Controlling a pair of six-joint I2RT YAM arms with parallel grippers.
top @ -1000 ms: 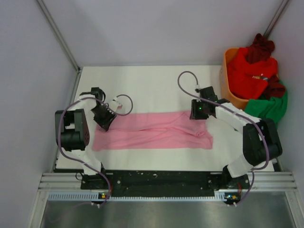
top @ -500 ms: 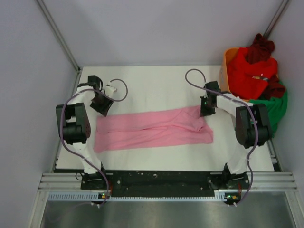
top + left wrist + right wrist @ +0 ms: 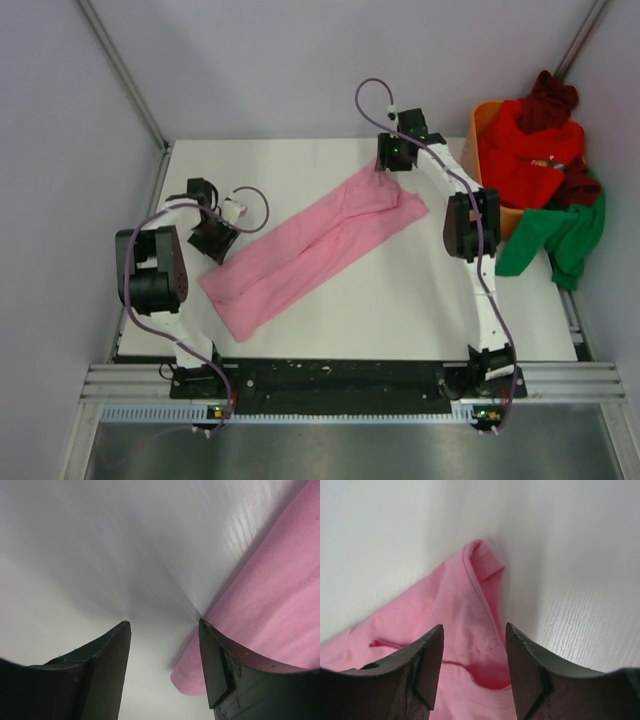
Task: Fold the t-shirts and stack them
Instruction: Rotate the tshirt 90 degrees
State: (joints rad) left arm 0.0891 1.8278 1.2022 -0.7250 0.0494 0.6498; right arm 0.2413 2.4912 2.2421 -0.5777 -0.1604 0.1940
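Observation:
The light pink t-shirt [image 3: 310,250], folded into a long strip, lies diagonally on the white table, from near left to far right. My right gripper [image 3: 392,165] is open at the strip's far right end. In the right wrist view its jaws [image 3: 474,627] stand apart over a hemmed pink corner [image 3: 470,590]. My left gripper [image 3: 218,245] is open just behind the strip's near end. In the left wrist view [image 3: 164,625] the pink edge [image 3: 260,605] lies beside the right finger [image 3: 212,665]. Neither gripper holds cloth.
An orange basket [image 3: 483,165] stands at the far right with a bright red shirt [image 3: 525,150] and a dark maroon one [image 3: 555,98] piled in it. A green shirt [image 3: 560,230] hangs over its near side. Grey walls close in the table's left, back and right.
My right gripper has swung to the far side, and the pink strip's right end went with it, turning the strip from level to diagonal. My left gripper shifted slightly.

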